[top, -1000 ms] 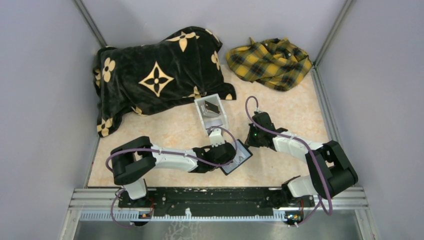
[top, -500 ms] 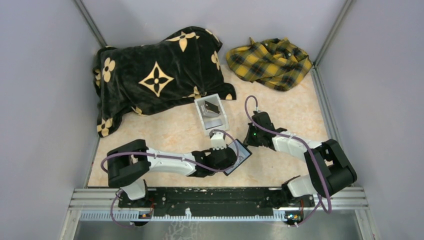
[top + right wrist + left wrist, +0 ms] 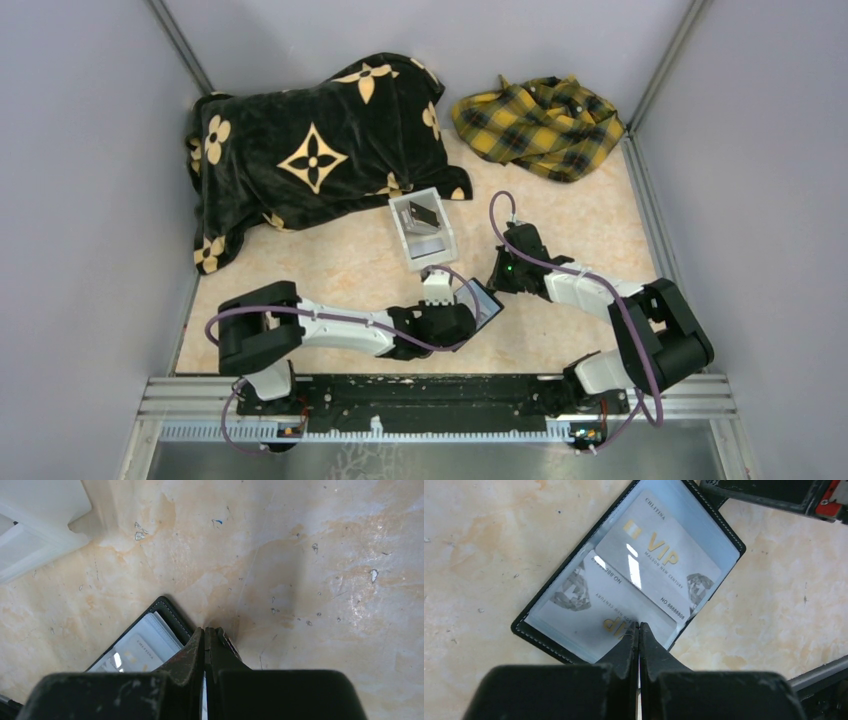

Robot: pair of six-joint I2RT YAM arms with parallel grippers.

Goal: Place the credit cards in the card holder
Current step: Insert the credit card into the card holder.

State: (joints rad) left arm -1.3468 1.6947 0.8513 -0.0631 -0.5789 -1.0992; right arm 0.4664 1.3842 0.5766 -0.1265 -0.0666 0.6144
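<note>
Left arm (image 3: 340, 325) lies low, reaching rightward; right arm (image 3: 580, 288) reaches leftward to meet it. My left pincer (image 3: 639, 628) is clenched on the near edge of a pale card (image 3: 584, 600), which lies across the open card holder (image 3: 706, 530) directly ahead of its tips. A second card (image 3: 659, 555) sits just beyond. My right pincer (image 3: 205, 631) grips the holder's cover edge. Since a second ago, the left pincer has advanced over the holder.

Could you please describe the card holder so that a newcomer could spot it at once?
Start at the black blanket with gold flowers at the far left, then come nearer, past the white open-top box. The card holder lies open just nearer than that box. It alone is thin and black-edged, with silver VIP cards under clear sleeves.
</note>
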